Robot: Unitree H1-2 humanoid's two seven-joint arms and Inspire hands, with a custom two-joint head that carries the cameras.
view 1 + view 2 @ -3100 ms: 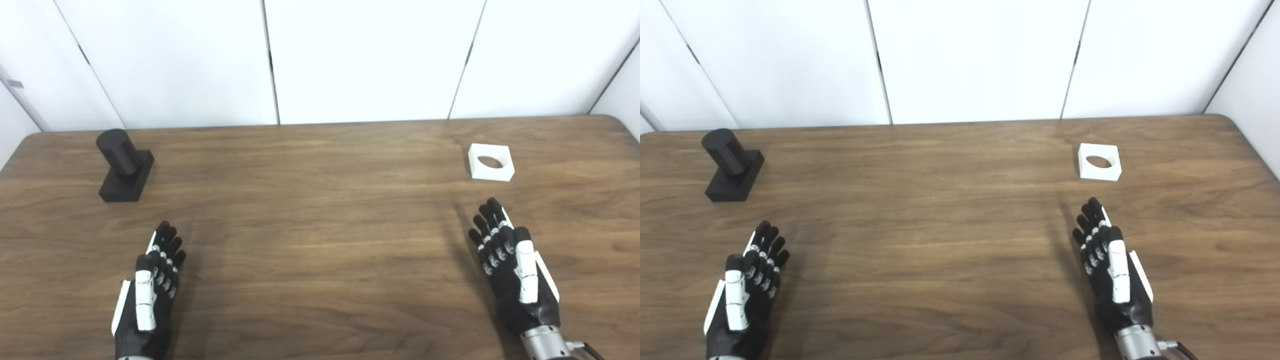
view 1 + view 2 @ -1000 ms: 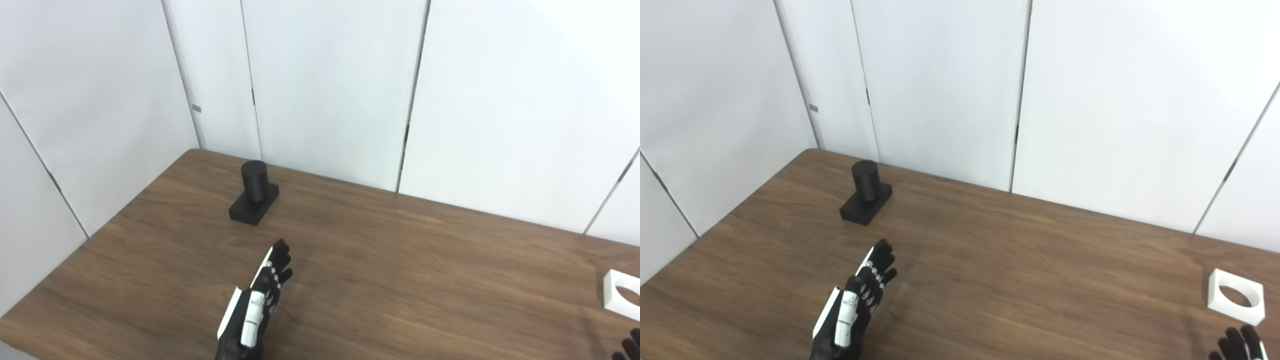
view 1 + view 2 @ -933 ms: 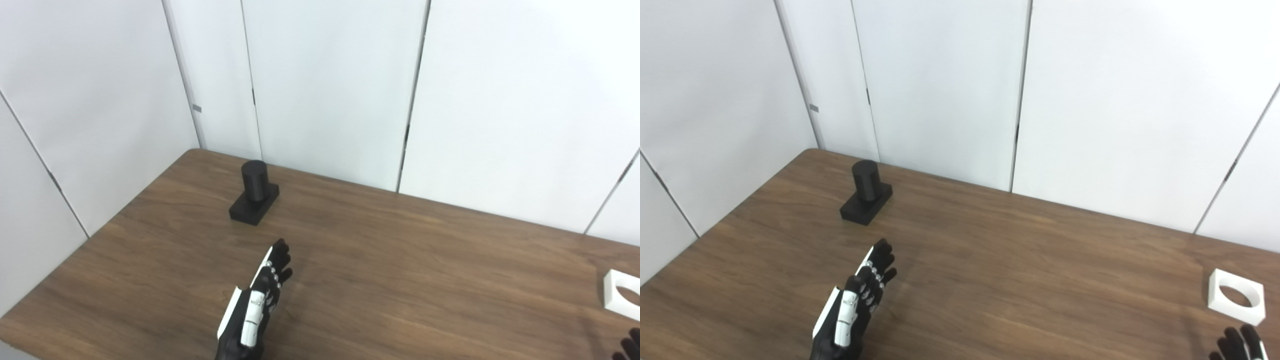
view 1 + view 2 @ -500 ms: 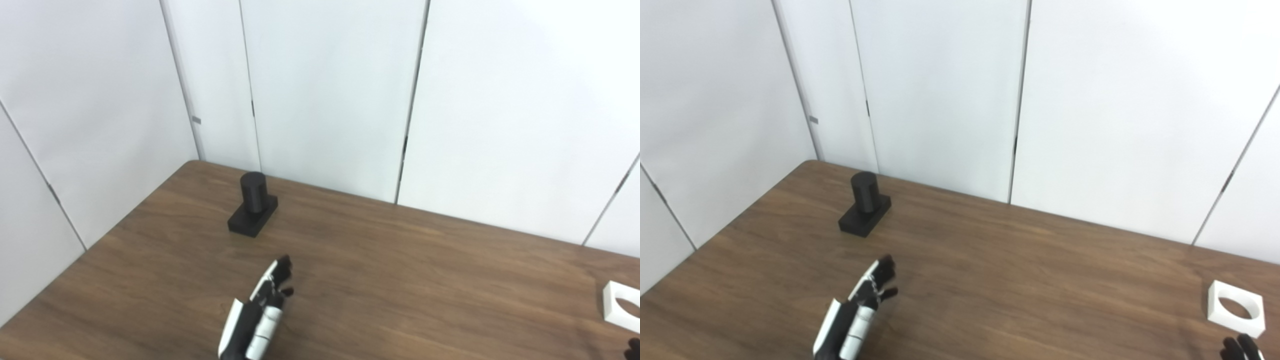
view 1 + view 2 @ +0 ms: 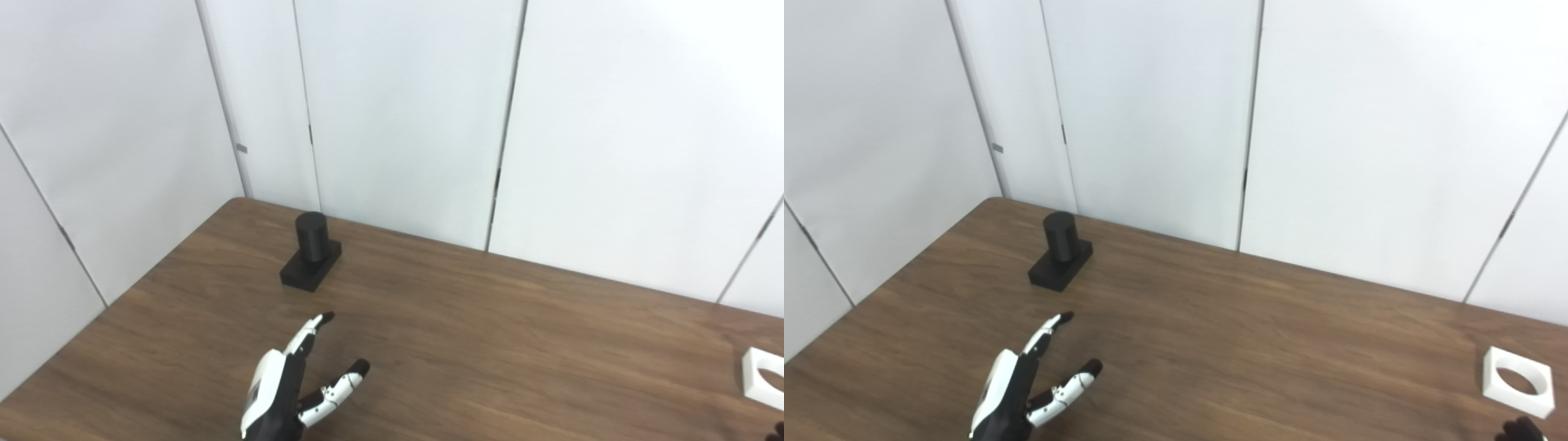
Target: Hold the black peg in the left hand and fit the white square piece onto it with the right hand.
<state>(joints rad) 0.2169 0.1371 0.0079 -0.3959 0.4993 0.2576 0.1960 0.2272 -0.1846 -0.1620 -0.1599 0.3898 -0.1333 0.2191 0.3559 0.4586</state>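
Left eye view: one black peg [image 5: 311,248] upright on its base near the table's [image 5: 490,343] far left corner; one white square piece [image 5: 1518,381] at the right edge, cut off in this view. My left hand [image 5: 288,392] hovers short of the peg, empty, thumb and fingers [image 5: 315,326] spread wide. My right hand [image 5: 1518,430] shows only dark fingertips at the bottom edge; its state I cannot tell. Half a second ago my left fingers were bunched together; now they have splayed. Peg and piece have not moved.
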